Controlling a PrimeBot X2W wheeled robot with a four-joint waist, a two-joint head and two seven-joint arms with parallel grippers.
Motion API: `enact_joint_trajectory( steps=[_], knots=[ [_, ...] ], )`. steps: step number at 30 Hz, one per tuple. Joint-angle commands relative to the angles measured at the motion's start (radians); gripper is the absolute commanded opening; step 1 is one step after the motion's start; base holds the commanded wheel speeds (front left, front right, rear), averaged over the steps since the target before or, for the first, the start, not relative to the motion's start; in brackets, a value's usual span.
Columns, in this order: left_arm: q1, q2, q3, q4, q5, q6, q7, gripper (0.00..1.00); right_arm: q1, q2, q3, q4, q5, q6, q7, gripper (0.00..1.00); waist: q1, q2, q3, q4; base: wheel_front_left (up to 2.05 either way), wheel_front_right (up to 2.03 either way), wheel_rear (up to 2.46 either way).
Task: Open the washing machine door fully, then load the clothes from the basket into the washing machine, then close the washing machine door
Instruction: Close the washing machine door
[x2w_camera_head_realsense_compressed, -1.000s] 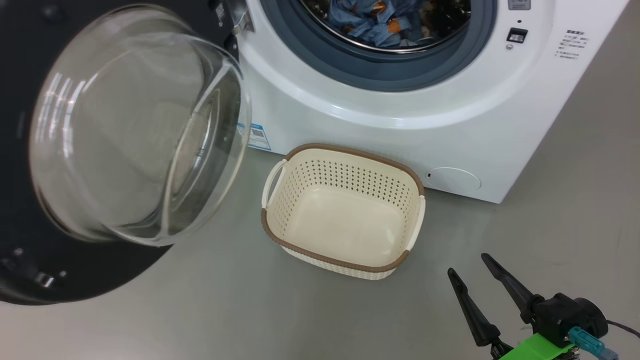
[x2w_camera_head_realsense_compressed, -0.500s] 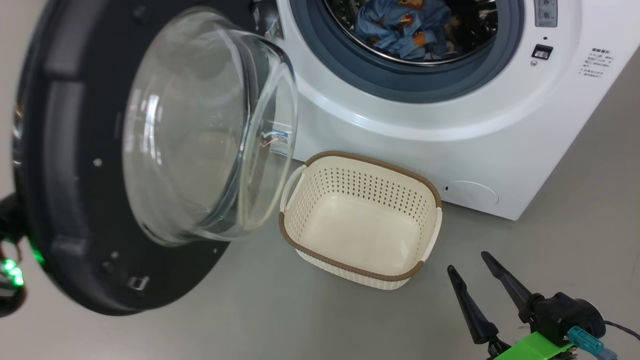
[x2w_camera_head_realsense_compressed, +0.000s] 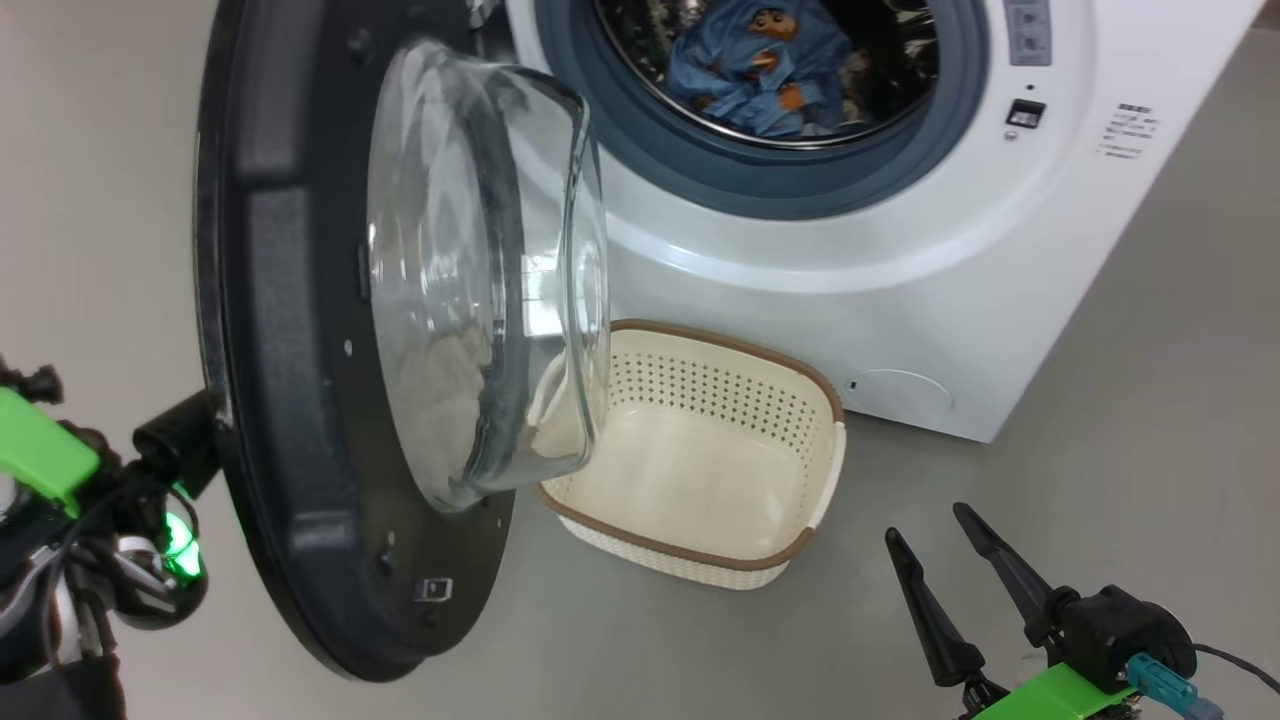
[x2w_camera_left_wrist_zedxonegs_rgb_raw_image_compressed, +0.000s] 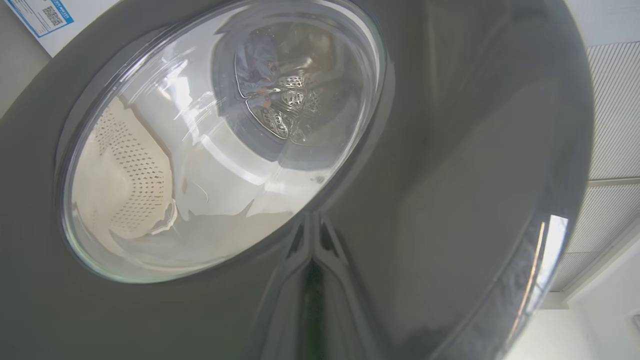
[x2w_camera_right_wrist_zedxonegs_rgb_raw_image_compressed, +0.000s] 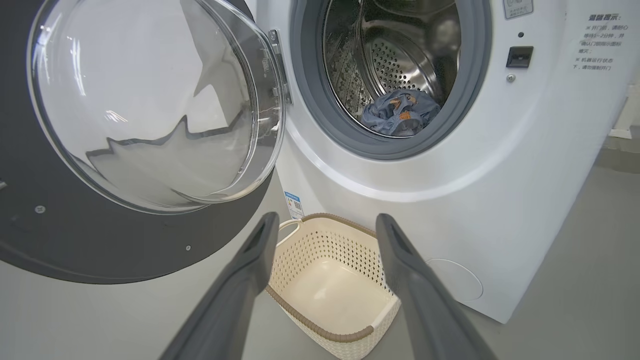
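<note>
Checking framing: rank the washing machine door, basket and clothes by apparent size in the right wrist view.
1. washing machine door, enlarged by nearness.
2. basket.
3. clothes, farthest away.

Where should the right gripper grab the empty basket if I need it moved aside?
Probably the basket's near long rim, from above, with the right gripper straddling the wall: that wall is thin, upright and nearest, and the inside is bare.
</note>
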Motion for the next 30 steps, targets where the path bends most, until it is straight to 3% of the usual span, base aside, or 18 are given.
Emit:
enact_joint_trajectory(
  steps=[1, 13, 30],
  knots=[
    [-0.005, 0.019, 0.009, -0.040, -0.019, 0.004, 0.001, 0.00, -0.002, 0.001, 0.019, -0.021, -0.007, 0.002, -0.005, 1.00, 0.0000, 0.0000, -0.004, -0.029, 0.00, 0.00, 0.00],
    [-0.027, 0.014, -0.128, -0.025, -0.075, 0.018, -0.107, 0.00, 0.001, 0.029, 0.009, -0.012, -0.009, 0.002, -0.005, 1.00, 0.0000, 0.0000, -0.033, -0.189, 0.00, 0.00, 0.00],
    [-0.150, 0.014, -0.170, 0.168, -0.060, -0.080, -0.298, 0.00, -0.008, 0.048, 0.014, -0.002, -0.008, 0.002, -0.005, 1.00, 0.0000, 0.0000, -0.050, -0.387, 0.00, 0.00, 0.00]
  ],
)
